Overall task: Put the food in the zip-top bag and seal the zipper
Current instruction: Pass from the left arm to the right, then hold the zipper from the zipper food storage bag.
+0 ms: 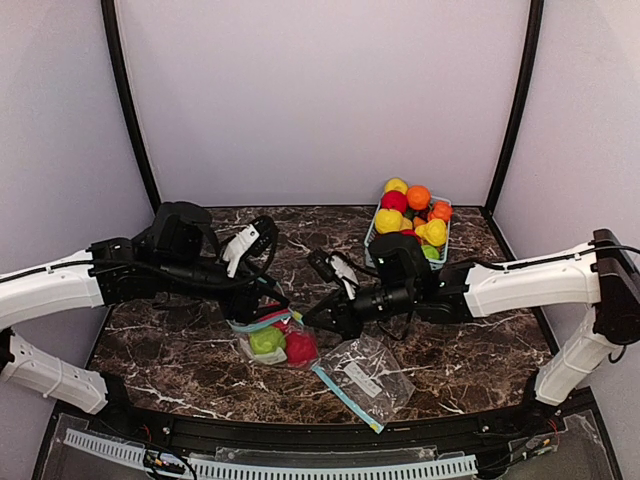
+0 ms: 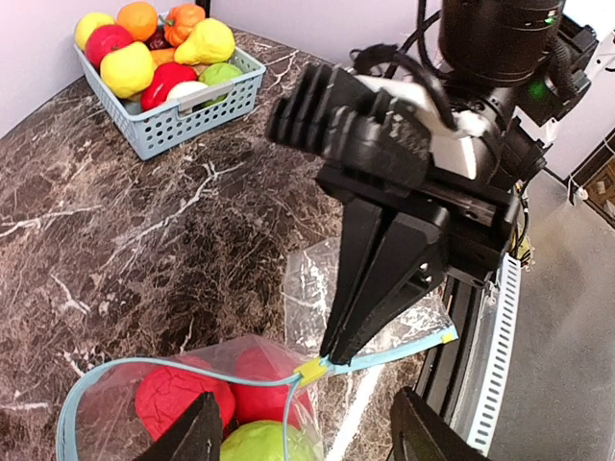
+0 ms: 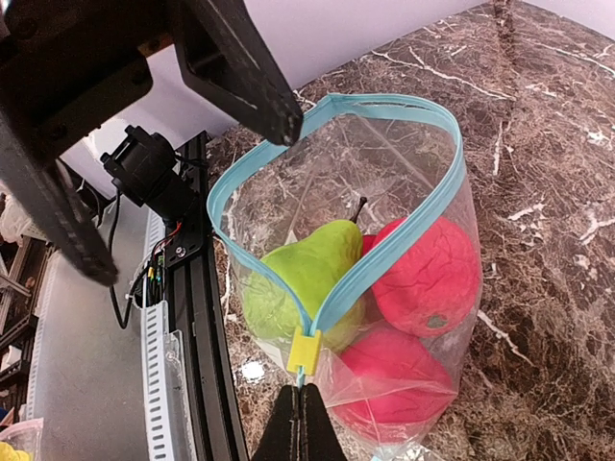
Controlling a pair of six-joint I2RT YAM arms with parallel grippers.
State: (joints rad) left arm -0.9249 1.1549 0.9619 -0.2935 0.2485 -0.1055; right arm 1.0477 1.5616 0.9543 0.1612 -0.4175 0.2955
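Zip-top bag [image 3: 404,182] stands on the marble table [image 1: 480,340], left of centre and toward the near edge, with its mouth gaping upward. Inside are a green pear [image 3: 298,279] and two red fruits [image 3: 428,274]. The other food is heaped in the blue basket [image 2: 183,120], at the back, right of centre.

Right gripper [image 3: 302,423]: jaws together, pinched on the end of the blue zipper strip just below the yellow slider [image 3: 306,352]. Judgement: this anchors one corner, so the mouth is propped open for loading and the track is lined up for sealing.

Left gripper [image 2: 312,430]: fingers apart over the bag's opposite rim, clamped on nothing. One fingertip is close to the rim; I cannot tell whether it touches.

A second empty bag [image 1: 368,372] lies flat just right of the filled one.
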